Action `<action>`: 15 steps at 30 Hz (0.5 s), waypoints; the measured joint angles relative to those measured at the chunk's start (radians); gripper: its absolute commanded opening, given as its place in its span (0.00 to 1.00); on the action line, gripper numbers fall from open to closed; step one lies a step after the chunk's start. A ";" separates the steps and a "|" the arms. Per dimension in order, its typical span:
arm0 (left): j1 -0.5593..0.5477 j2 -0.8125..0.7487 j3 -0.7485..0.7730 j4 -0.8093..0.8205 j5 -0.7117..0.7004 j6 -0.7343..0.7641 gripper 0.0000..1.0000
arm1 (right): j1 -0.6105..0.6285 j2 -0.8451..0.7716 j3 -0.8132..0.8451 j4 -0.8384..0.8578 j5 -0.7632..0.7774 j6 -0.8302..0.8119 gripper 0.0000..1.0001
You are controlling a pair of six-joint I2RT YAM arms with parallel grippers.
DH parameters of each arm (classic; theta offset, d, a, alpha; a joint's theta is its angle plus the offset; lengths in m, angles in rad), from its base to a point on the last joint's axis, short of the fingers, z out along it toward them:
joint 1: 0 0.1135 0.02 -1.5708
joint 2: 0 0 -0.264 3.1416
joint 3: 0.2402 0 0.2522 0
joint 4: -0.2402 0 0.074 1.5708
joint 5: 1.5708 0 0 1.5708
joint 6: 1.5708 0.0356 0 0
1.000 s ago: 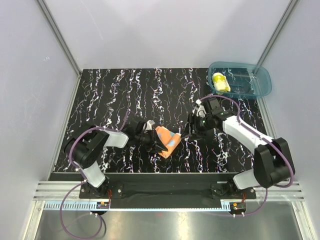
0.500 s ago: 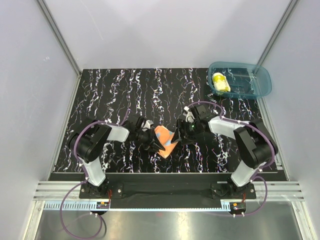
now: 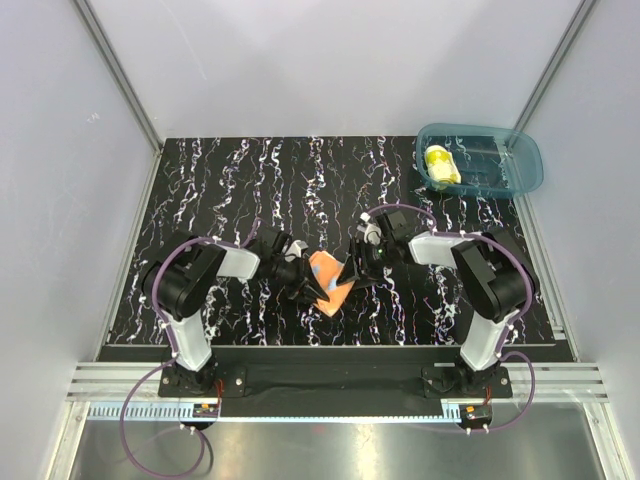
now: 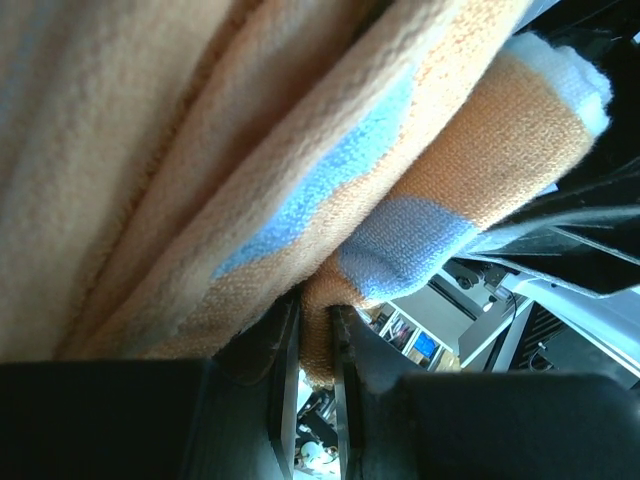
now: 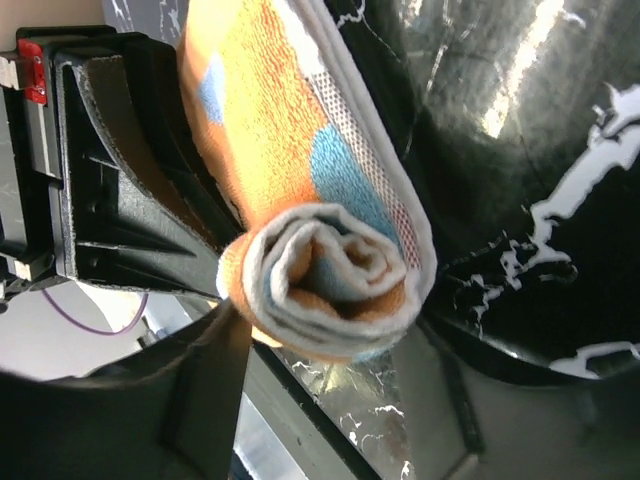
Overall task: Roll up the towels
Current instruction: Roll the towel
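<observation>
scene: black white-veined table (image 3: 220, 190), grey walls (image 3: 300, 60) round it. l arm (image 3: 185, 290) and r arm (image 3: 480, 265) both reach in to the mid-front.
orange towel (image 3: 333, 281): mid-front of table, btwn the two grippers. top view shows an orange wedge w/ lt-blue patches and a pale edge. can't tell if it rests on the table or is lifted a bit.
roll end (image 5: 330, 265): seen head-on in r wrist view. it is a spiral of layers, off-white outside, orange + blue inside. the rest of the cloth runs up and away from it, orange w/ blue spots, w/ a mesh-like hem strip along one side.
l gripper (image 4: 312, 345): at the towel's left side. jaws nearly closed, pinching a thin fold of orange cloth btwn its fingers (image 4: 285, 380). cloth drapes over it and fills most of l wrist view, w/ a blue patch mid-frame and a white corner upper right.
r gripper (image 5: 335, 325): at the towel's right side, low over the table. jaws stand apart, one each side of the roll end. one finger (image 5: 205, 390) touches the roll's lower left; the other is blurred. can't tell if they squeeze the roll or just flank it.
grippers: face each other across the towel, close together. l gripper's black body shows in r wrist view, right beside the cloth.
yellow towel (image 3: 441, 165): inside the bin, at its left end, bundled up, pale marks on it. well apart from both arms.
bin (image 3: 515, 175): teal, see-thru, at the far right corner of the table.
</observation>
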 measured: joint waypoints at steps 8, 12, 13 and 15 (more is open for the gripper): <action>0.008 -0.015 0.008 -0.047 -0.021 0.030 0.42 | 0.001 0.046 0.011 0.017 -0.008 0.016 0.41; 0.008 -0.079 0.037 -0.155 -0.105 0.074 0.45 | 0.006 0.052 0.030 -0.005 0.009 0.019 0.39; 0.009 -0.095 0.048 -0.185 -0.130 0.089 0.45 | 0.006 0.053 0.035 -0.013 0.014 0.018 0.39; 0.009 -0.126 0.069 -0.251 -0.193 0.117 0.45 | 0.007 0.055 0.044 -0.029 0.023 0.018 0.38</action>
